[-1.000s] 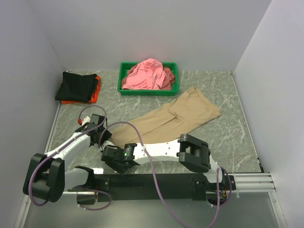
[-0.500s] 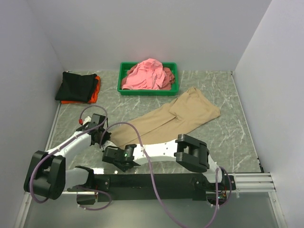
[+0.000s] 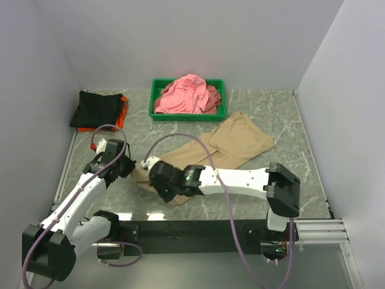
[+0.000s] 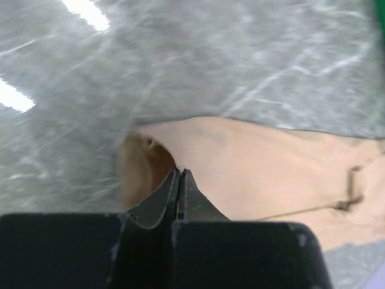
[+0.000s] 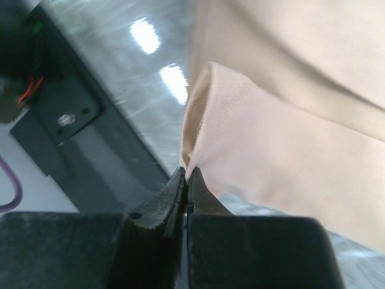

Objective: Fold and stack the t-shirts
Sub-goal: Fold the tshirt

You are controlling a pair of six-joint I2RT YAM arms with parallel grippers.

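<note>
Grey marble tabletop (image 3: 289,114), white walls (image 3: 198,36); left tool (image 4: 179,179), right tool (image 5: 186,176) each pinching tan t-shirt (image 3: 240,141).

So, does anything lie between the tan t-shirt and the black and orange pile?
Nothing visible on the table does. The left end effector and right end effector pinch the tan t-shirt; only the left arm's cable loops above the way to the black t-shirt.

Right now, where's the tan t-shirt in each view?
Top external: tan t-shirt lies diagonally across the table's middle.
Left wrist: tan t-shirt spans centre to right edge.
Right wrist: tan t-shirt fills the upper right, folded edge at centre.
Shared landmark: grey marbled table, bordering the shirt in every view.
</note>
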